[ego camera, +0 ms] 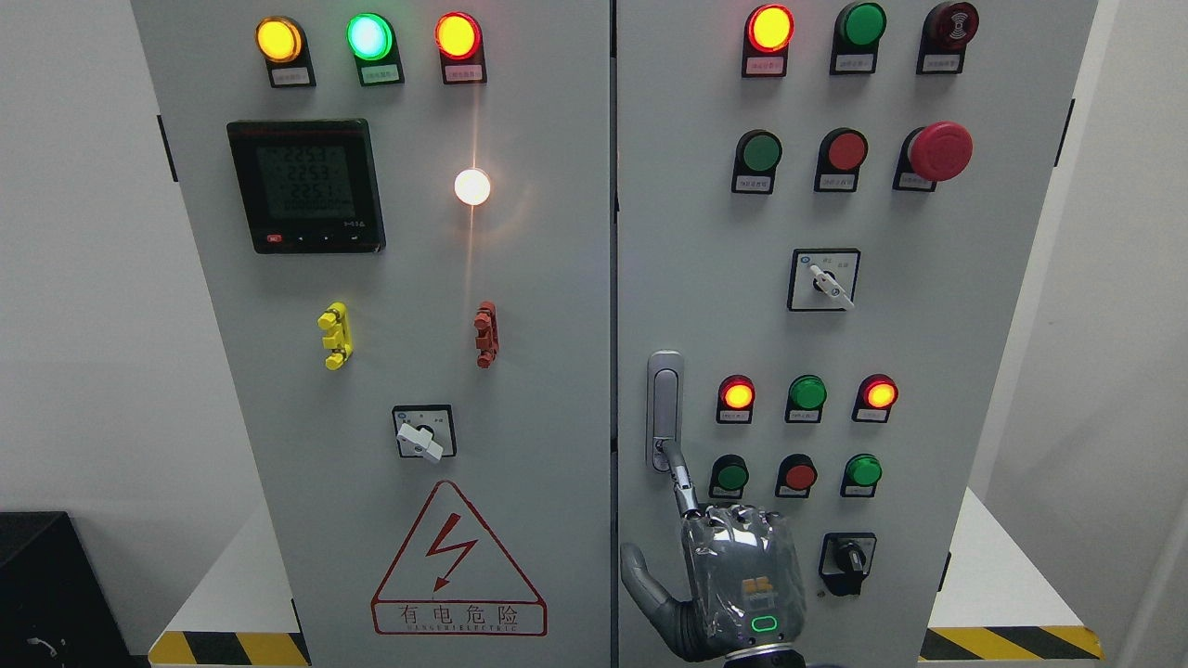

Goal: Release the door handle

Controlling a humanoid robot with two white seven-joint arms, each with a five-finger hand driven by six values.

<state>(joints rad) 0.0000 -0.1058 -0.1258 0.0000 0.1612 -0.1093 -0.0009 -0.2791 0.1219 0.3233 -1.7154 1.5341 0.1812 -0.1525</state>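
Note:
The grey door handle stands upright in its recess at the left edge of the cabinet's right door. My right hand comes up from the bottom edge just below it. Its index finger is stretched up, with the tip touching the handle's lower end. The other fingers are curled at the knuckles and the thumb sticks out to the left. The hand does not wrap the handle. My left hand is out of view.
Both doors look closed, with the seam between them. Push buttons and lamps sit just right of the handle, and a black rotary switch is beside my hand. The left door carries a meter and a warning triangle.

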